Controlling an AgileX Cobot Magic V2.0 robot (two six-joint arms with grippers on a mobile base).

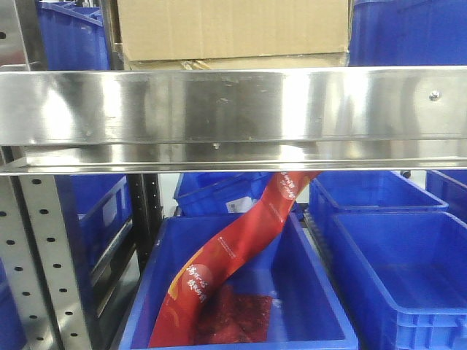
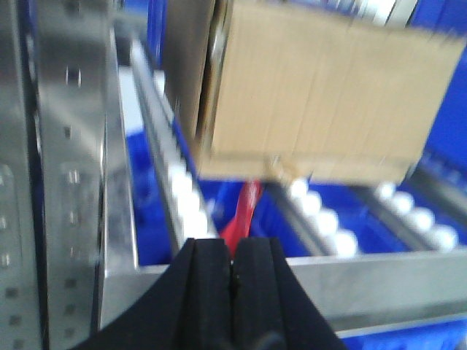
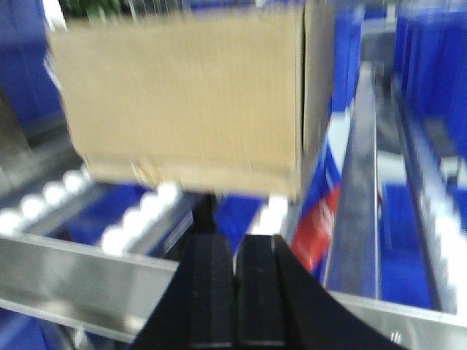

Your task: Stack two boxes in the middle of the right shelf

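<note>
From where I sit the stack doesn't look done: in the front cam only one cardboard box (image 1: 233,28) sits above the steel shelf rail (image 1: 233,106), on the roller shelf level. Can't confirm from these views that this is the middle level of the right shelf, so that's my judgement only. Both wrist cams are blurry, but each shows the cardboard box (image 2: 314,95) (image 3: 190,95) resting over the white rollers (image 2: 186,200), not held by anything. Left gripper (image 2: 232,273) has its black fingers pressed together, nothing between them; right gripper (image 3: 235,281) same, closed and empty, both short of the rail and apart from the box. What's left, I'd guess: stack the second box, check alignment, back the arms off. Count: 1 cardboard box, 2 grippers, 1 red printed bag (image 1: 233,255) hanging down into the blue bin (image 1: 321,306) below, w/ at least 4 more blue bins around it; roller count not readable.
</note>
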